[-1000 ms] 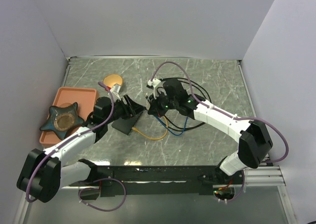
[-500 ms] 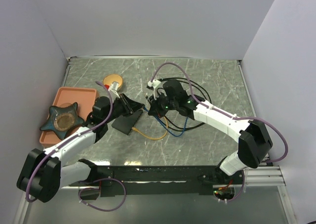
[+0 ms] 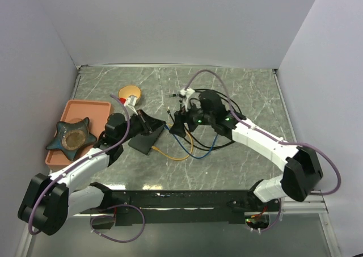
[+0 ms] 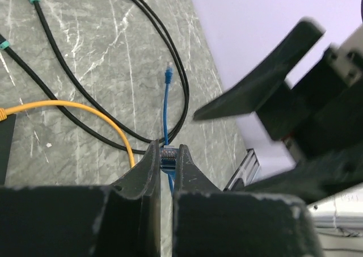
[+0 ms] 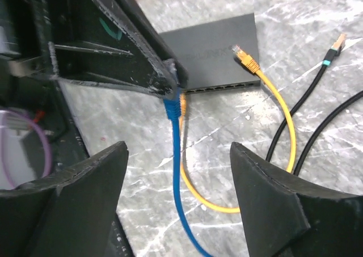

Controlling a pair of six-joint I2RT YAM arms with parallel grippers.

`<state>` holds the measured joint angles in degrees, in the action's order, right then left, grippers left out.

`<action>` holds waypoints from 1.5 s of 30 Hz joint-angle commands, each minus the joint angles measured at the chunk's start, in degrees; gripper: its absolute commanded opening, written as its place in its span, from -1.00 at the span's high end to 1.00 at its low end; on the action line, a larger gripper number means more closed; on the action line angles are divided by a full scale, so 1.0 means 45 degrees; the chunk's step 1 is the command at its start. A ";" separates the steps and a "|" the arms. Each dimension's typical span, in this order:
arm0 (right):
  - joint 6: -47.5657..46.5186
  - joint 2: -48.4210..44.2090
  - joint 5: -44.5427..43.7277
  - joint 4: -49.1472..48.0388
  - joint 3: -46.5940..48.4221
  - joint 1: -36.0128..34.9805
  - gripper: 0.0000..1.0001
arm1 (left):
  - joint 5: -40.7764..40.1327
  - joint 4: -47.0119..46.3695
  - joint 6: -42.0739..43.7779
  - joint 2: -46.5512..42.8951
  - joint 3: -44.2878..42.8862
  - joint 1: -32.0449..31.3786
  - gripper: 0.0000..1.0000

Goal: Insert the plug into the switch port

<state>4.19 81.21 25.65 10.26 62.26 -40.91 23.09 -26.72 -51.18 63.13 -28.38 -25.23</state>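
Two grippers meet at the centre of the top view. The left gripper (image 4: 165, 155) has its jaws pinched narrow on the blue plug (image 4: 168, 154), the clear connector clamped between the two fingertips. The right gripper (image 5: 178, 155) stands with its jaws spread wide and holds nothing; the blue cable (image 5: 177, 172) runs down between its fingers without touching them.

In the right wrist view the switch (image 5: 218, 53) lies flat in the upper middle of the frame, its row of ports (image 5: 221, 88) along the lower edge. The blue plug hangs at the left end of that row, just in front of it — whether it touches the edge I cannot tell.

A yellow cable (image 5: 283, 121) crowds the spot. One of its plugs (image 5: 182, 102) sits right beside the blue plug, by the port edge, and the other (image 5: 244, 54) rests on top of the switch. The cable loops down across the marbled table (image 3: 249, 87) to the lower centre.

Black cables (image 4: 170, 58) curve through the left half of the left wrist view and the right side of the right one, one ending in a teal-banded connector (image 5: 332, 53) — well right of the switch. The blue cable's free end (image 4: 168, 72) lies among them.

At the left of the top view sits an orange tray (image 3: 102, 108) holding a dark star-shaped piece (image 3: 71, 135), with a round orange bowl (image 3: 130, 91) above and to the tray's right.
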 commanded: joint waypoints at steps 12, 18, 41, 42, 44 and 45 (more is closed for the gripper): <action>0.1277 -0.0918 0.5843 -0.2496 -0.0340 0.1278 -0.55 | 0.1608 -0.3418 0.1430 -0.2622 0.1170 -0.0856 0.98; 0.1589 -0.0801 0.6526 -0.2827 -0.0418 0.1297 -0.38 | 0.1392 -0.3261 0.1490 -0.2839 0.1034 -0.1130 0.98; 0.2078 -0.0039 0.7698 -0.3413 -0.0300 0.1278 0.48 | 0.0416 -0.3574 0.1549 -0.3052 0.0916 -0.1950 0.98; 0.2058 -0.0058 0.7699 -0.3413 -0.0300 0.1278 0.51 | 0.0377 -0.3574 0.1568 -0.3092 0.0936 -0.1932 0.98; 0.2136 -0.0019 0.7854 -0.3569 -0.0300 0.1258 0.63 | 0.0298 -0.3613 0.1549 -0.3189 0.0975 -0.1951 0.98; 0.2175 0.0019 0.7952 -0.3589 -0.0320 0.1277 0.66 | 0.0279 -0.3690 0.1529 -0.3190 0.1014 -0.1951 0.98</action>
<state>12.86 80.40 59.48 -3.01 59.96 -35.31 25.23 -38.35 -44.77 50.46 -23.35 -33.26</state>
